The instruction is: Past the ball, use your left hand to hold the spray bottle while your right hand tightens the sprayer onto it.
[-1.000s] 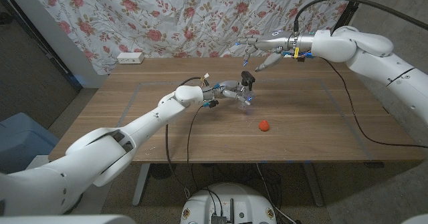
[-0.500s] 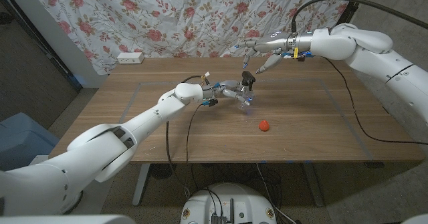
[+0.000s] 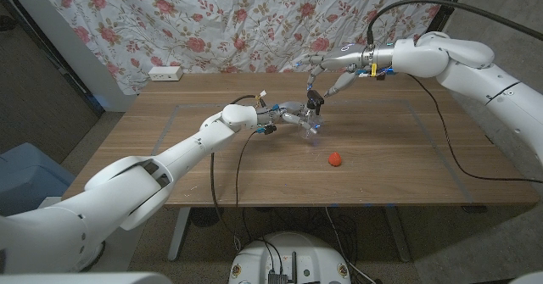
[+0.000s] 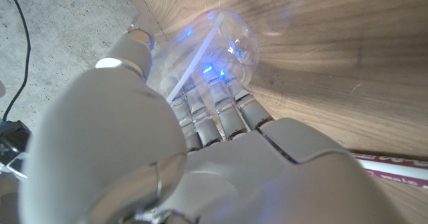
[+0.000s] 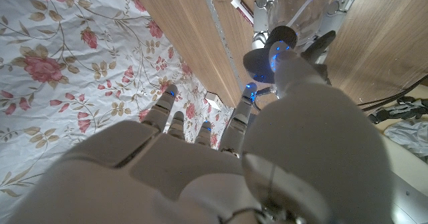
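Beyond the red ball [image 3: 336,158] on the counter [image 3: 407,161], the left hand [image 3: 273,119] wraps its fingers around the clear spray bottle [image 3: 299,119], keeping it tilted. The right hand [image 3: 321,79], fingers parted, reaches the black sprayer [image 3: 315,103] from above; whether it pinches yet cannot be told. Good tightening likely wants the bottle held steady, fingertips seated squarely around the sprayer collar, and short, aligned twists to avoid cross-threading.

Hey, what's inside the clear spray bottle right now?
Through the spray bottle wall, a thin white dip tube runs inside. The left hand covers its lower side, so any liquid there cannot be seen.
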`<action>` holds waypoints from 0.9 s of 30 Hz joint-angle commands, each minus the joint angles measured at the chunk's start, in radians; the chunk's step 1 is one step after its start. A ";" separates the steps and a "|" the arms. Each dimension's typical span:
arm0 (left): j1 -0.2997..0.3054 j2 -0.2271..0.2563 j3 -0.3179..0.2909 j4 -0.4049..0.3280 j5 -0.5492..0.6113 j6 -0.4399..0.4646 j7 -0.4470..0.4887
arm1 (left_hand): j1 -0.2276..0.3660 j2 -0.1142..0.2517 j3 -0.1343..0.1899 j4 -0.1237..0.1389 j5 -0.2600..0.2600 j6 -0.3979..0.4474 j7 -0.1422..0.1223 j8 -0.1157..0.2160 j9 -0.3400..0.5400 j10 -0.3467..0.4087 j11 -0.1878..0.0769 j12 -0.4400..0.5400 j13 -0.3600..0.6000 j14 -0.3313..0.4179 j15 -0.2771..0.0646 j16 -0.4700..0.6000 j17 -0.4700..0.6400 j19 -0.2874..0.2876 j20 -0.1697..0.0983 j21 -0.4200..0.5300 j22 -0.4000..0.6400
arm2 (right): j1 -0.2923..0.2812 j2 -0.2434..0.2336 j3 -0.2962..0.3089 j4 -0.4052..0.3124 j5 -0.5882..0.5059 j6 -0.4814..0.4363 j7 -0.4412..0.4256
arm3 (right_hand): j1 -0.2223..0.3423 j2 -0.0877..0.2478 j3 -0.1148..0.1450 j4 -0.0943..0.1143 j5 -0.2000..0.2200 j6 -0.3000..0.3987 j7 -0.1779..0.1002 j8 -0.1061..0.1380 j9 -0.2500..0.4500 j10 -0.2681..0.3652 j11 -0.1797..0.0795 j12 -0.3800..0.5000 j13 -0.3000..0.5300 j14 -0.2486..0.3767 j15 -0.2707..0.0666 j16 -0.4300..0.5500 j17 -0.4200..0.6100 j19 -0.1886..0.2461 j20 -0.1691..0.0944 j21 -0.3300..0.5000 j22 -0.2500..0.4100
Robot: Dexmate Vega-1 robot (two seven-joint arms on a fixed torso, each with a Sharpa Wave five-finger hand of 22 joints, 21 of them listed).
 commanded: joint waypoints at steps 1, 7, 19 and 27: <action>0.007 0.006 0.001 -0.015 0.006 0.006 0.005 | -0.074 0.138 0.014 0.017 0.005 0.039 -0.001 0.010 -0.001 0.022 -0.009 0.000 0.002 0.009 -0.136 -0.004 0.001 0.006 -0.003 -0.001 0.001 | 0.004 0.006 -0.009 0.004 -0.001 -0.001 0.022 | -0.004 -0.008 -0.002 0.000 0.010 -0.005 -0.001 -0.003 -0.001 -0.006 0.001 0.004 -0.001 -0.005 0.001 0.000 0.001 0.003 -0.001 0.001 -0.001; 0.019 0.016 0.000 -0.040 0.009 0.015 0.018 | -0.074 0.138 0.014 0.017 0.005 0.040 0.000 0.012 -0.001 0.022 -0.009 -0.001 0.002 0.011 -0.136 -0.004 0.001 0.006 -0.003 -0.001 0.001 | 0.006 0.005 -0.012 -0.003 0.022 -0.018 0.056 | -0.007 -0.008 -0.004 0.001 0.012 -0.012 -0.001 -0.009 -0.002 -0.009 0.006 0.004 -0.001 -0.003 0.004 0.002 0.001 0.010 -0.001 0.004 0.000; 0.039 0.040 0.000 -0.096 0.019 0.034 0.038 | -0.076 0.140 0.015 0.016 0.004 0.044 0.001 0.014 -0.001 0.025 -0.010 -0.002 0.003 0.010 -0.137 -0.005 0.001 0.006 -0.004 -0.001 0.001 | 0.002 0.001 -0.014 -0.035 0.044 -0.047 0.102 | -0.024 -0.016 -0.016 0.005 0.011 -0.032 0.000 -0.023 -0.005 -0.015 0.027 0.004 0.000 -0.002 0.013 0.003 0.001 0.012 0.002 0.004 0.000; 0.047 0.050 -0.002 -0.114 0.022 0.037 0.043 | -0.076 0.139 0.014 0.015 0.004 0.043 0.001 0.014 -0.001 0.025 -0.011 -0.004 0.003 0.010 -0.136 -0.006 0.001 0.006 -0.003 -0.001 0.001 | -0.016 -0.002 -0.008 -0.060 0.046 -0.077 0.106 | -0.046 -0.022 -0.028 0.011 0.008 -0.044 0.002 -0.032 -0.005 -0.020 0.036 0.004 0.000 -0.001 0.014 0.004 0.002 0.014 0.005 0.004 0.000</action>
